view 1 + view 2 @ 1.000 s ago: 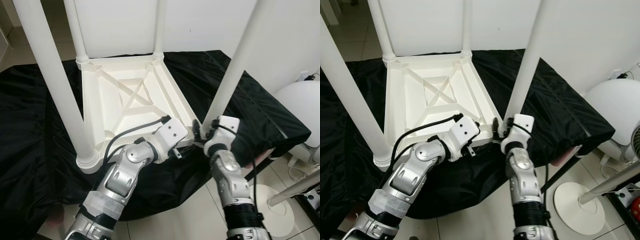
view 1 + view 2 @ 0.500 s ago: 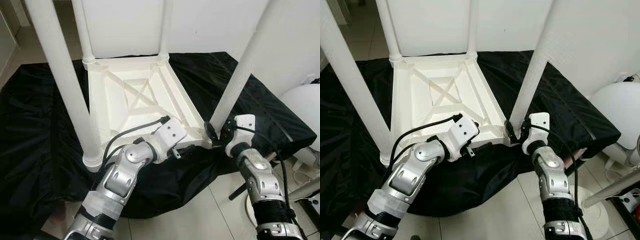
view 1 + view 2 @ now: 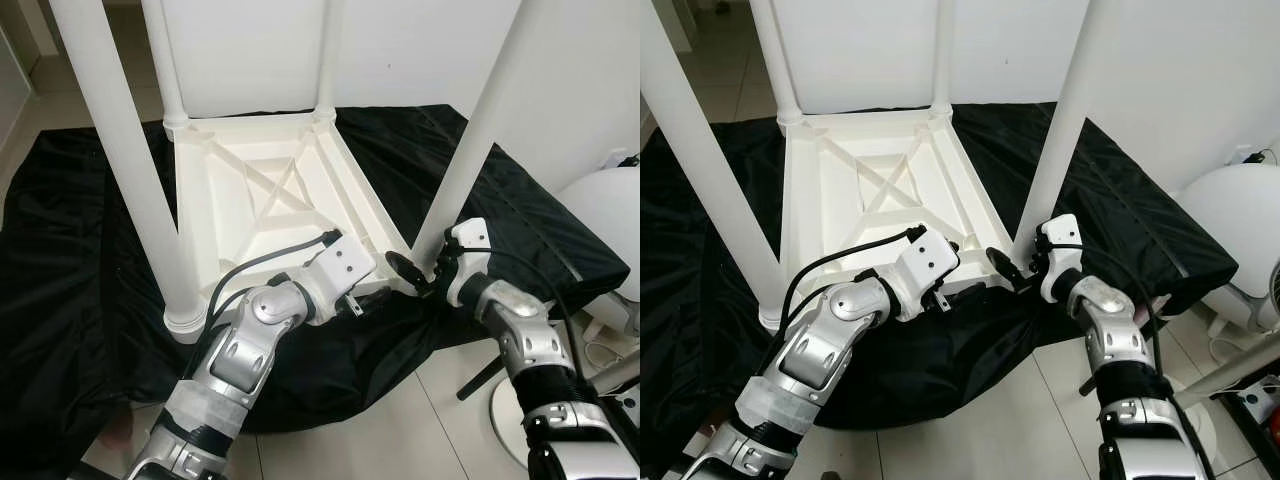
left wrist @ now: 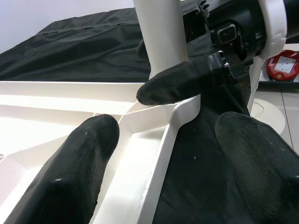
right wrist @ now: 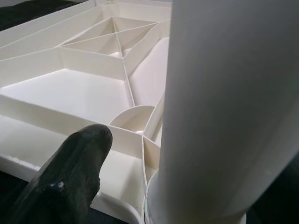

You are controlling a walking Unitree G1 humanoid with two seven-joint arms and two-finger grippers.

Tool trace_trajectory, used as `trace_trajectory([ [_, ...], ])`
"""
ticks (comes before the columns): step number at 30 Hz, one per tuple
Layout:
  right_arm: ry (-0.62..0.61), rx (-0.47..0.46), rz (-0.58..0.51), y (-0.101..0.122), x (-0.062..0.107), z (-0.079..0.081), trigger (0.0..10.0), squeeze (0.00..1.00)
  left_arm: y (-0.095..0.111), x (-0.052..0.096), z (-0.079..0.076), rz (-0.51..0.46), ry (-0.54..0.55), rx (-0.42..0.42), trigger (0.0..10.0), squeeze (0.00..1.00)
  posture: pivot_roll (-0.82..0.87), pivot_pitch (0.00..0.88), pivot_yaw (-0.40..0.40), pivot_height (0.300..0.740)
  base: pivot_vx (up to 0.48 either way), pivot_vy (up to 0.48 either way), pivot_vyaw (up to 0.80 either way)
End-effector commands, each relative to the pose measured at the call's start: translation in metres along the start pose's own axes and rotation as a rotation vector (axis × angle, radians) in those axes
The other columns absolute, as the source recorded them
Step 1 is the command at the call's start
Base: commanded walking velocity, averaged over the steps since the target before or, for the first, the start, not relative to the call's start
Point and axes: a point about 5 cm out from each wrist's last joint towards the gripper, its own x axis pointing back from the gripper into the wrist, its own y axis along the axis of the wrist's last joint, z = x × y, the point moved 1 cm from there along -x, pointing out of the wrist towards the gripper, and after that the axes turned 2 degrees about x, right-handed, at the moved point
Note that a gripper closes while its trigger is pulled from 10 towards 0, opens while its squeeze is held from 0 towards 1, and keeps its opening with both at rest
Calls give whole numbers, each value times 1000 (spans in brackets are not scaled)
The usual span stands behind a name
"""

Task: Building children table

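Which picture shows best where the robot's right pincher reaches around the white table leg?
The left wrist view: the right gripper is open around the near right leg at its base. The eye views show this from above, smaller. The right wrist view shows the leg close up beside one finger.

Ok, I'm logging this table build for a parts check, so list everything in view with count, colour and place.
table top: one, white, upside down on the black cloth
table legs: four, white, standing up from the top's corners
black cloth: one, spread beneath the table
fan: one, white, on the tiled floor at the robot's right
left gripper: open, straddling the top's near edge
right gripper: black fingers at the base of the near right leg
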Motion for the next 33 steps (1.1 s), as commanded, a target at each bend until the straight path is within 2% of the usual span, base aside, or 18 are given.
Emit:
trace_trajectory([
  [1,59,14,23,-5,-4,7,10000,0,3,-1,4,-6,44,-9,10000,0,-25,0,-33,740,0,0,0],
  [5,87,15,34,-8,-7,9,10000,0,3,-1,4,-7,47,-9,10000,0,-22,0,-35,740,0,0,0],
  [6,112,6,39,-10,-9,13,8314,0,3,-1,4,-7,48,-9,10000,0,-21,0,-37,740,0,0,0],
  [7,112,6,39,-10,-9,13,8314,0,3,-1,4,-7,48,-9,10000,0,-21,0,-37,740,0,0,0],
  [8,137,-5,42,-13,-10,18,4118,0,3,-1,4,-7,49,-8,10000,0,-21,0,-37,740,0,0,0],
  [10,137,-5,42,-13,-10,18,4118,0,3,-1,4,-7,49,-8,10000,0,-21,0,-37,740,0,0,0],
  [11,160,-17,45,-15,-10,22,0,0,3,-1,5,-7,50,-8,10000,0,-22,0,-36,740,0,0,0],
  [15,173,-39,45,-19,-10,25,0,0,3,-1,5,-8,50,-7,10000,0,-22,0,-36,740,0,0,0],
  [21,102,-48,68,-25,-6,21,0,0,3,-2,5,-10,48,-4,10000,0,-40,2,-32,740,0,0,0],
  [22,66,-50,79,-27,-6,20,10000,0,3,-3,5,-10,47,-3,10000,0,-40,2,-32,740,0,0,0],
  [26,7,-62,81,-27,-7,18,10000,0,3,-3,4,-11,45,0,10000,0,-46,8,-32,740,0,0,0],
  [31,-171,-114,51,-21,-11,14,10000,0,3,-4,3,-8,43,-1,10000,0,-51,20,-31,740,0,0,0],
  [33,-171,-114,51,-21,-11,14,10000,0,3,-4,3,-8,43,-1,10000,0,-51,20,-31,740,0,0,0],
])
